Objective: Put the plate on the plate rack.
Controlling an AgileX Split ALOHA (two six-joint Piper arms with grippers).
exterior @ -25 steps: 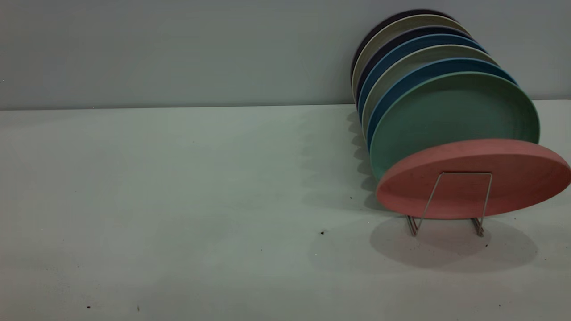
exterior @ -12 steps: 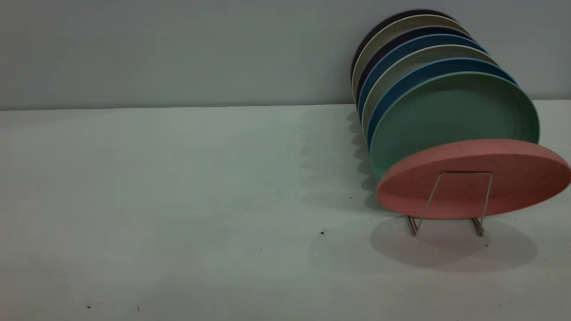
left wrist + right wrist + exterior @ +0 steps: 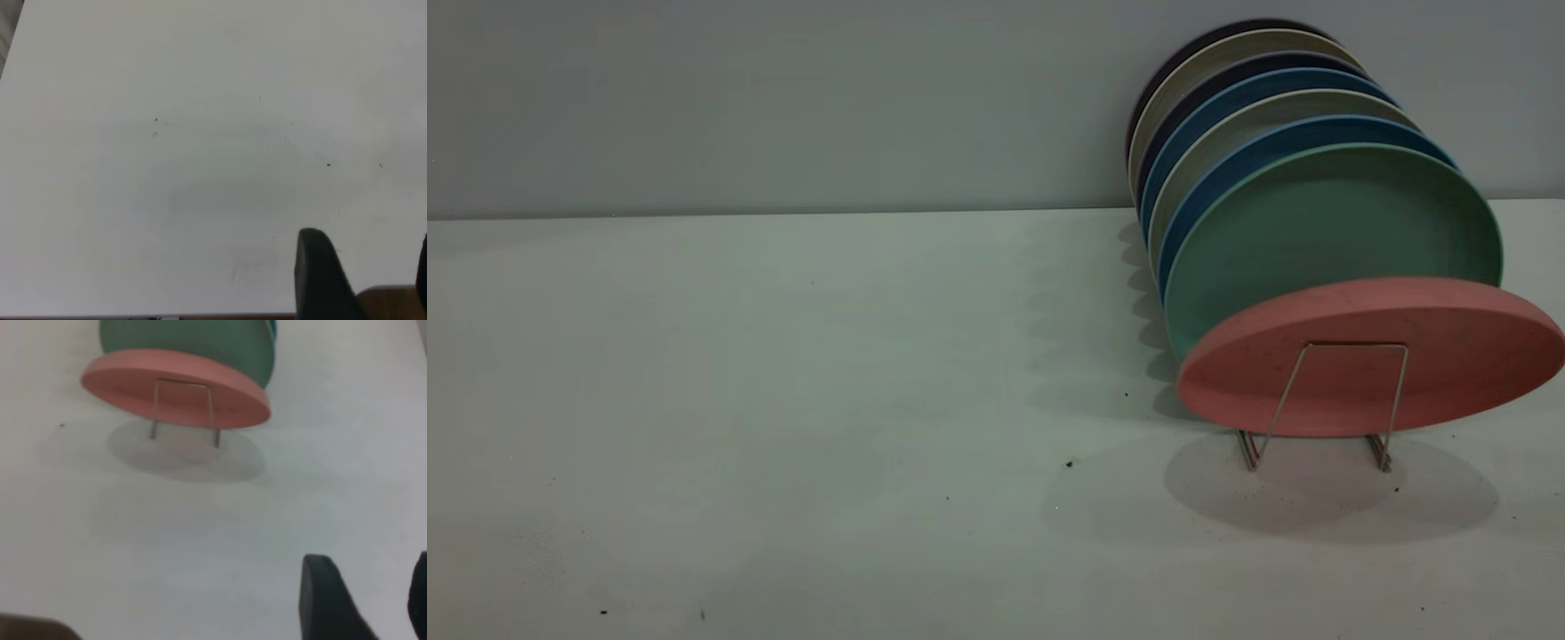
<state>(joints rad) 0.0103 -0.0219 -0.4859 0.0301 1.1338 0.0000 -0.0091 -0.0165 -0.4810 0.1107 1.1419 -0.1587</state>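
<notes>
plate [image 3: 1369,356] is on the plate rack [image 3: 1343,400], front slot, tilted steeply forward against the end loop, mint-green plate [image 3: 1325,231] behind. placement looks done; you only need to stay clear. left gripper [image 3: 363,277] and right gripper [image 3: 363,597] jaws spread, holding nothing, over bare table [image 3: 783,400]. nothing changed from the earlier frames.

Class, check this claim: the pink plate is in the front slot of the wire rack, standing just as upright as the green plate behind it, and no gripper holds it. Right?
Not quite. The pink plate sits in the rack's front slot unheld, but it tips far forward, much flatter than the green plate. The exterior view shows this.
</notes>
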